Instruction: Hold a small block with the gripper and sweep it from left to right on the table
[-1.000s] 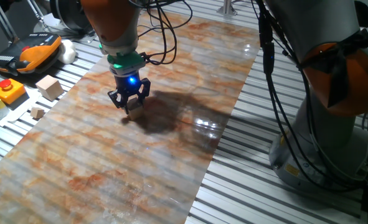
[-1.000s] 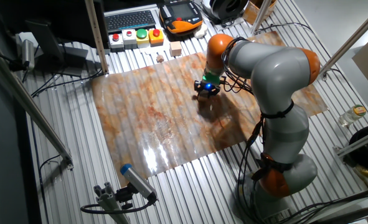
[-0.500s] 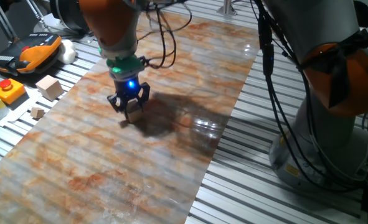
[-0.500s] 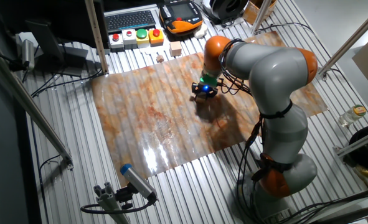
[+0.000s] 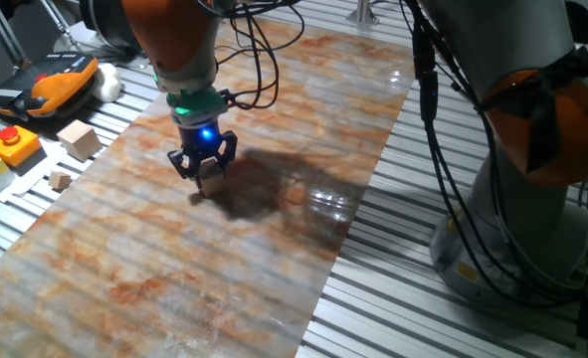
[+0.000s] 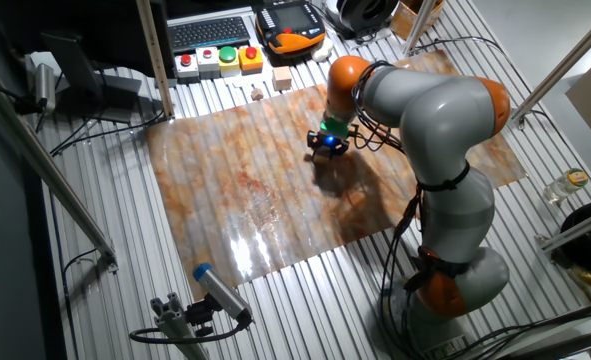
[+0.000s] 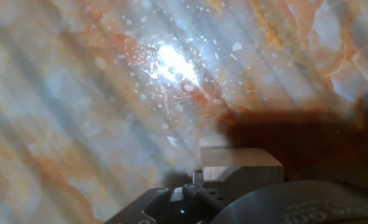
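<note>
Black claw fingers of the gripper [image 5: 206,170] are closed around the small block [image 5: 211,182]. The claw points down at the marble-looking mat [image 5: 274,249] that lies on the table [image 5: 443,318]. A blue light glows just above the fingers, and a green ring sits above the light. The orange arm [image 5: 172,40] goes up from there.

The small block is a light-brown wooden cube with plain, smooth sides. It looks about as wide as the gap between the fingers. Its bottom touches the mat or is just above it; I cannot tell which. In the hand view, the small block [image 7: 240,168] shows a pale top face and a darker front face, and a dark shadow lies beside it on the mat.

In the other fixed view, the gripper [image 6: 326,146] is over the far middle part of the mat, and the block is too small to make out.

Off the mat, by its edge, a larger pale wooden cube [image 5: 79,139] sits on the table. A tiny wooden cube [image 5: 60,180] sits near it. A red button on a yellow box [image 5: 12,143] is close to them. An orange and black hand controller [image 5: 50,85] lies farther back.
</note>
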Robot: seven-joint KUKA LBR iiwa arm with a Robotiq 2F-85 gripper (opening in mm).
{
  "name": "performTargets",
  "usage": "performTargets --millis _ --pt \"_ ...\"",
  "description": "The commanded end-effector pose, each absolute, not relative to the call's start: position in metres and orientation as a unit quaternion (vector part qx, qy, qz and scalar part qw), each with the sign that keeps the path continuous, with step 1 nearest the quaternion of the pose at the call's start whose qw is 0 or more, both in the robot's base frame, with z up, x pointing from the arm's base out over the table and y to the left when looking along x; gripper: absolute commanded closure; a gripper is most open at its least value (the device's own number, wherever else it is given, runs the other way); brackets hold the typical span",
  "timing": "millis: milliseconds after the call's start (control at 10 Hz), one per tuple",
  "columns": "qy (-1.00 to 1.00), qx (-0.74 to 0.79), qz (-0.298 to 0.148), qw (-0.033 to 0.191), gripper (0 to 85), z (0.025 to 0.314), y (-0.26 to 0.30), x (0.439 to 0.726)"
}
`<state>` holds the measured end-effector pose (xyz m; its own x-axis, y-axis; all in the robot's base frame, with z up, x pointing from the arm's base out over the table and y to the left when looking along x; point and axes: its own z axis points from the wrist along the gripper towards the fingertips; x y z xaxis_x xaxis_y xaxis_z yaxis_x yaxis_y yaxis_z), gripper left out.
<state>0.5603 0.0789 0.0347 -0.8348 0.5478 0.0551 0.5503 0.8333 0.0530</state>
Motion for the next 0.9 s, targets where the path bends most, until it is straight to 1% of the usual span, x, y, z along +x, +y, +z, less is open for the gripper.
performTargets --millis 0,800 --pt "-0.957 -0.287 -0.033 0.019 85.0 0.035 0.080 0.560" --pt "-0.954 -0.298 -0.033 0.017 85.0 0.030 0.093 0.557"
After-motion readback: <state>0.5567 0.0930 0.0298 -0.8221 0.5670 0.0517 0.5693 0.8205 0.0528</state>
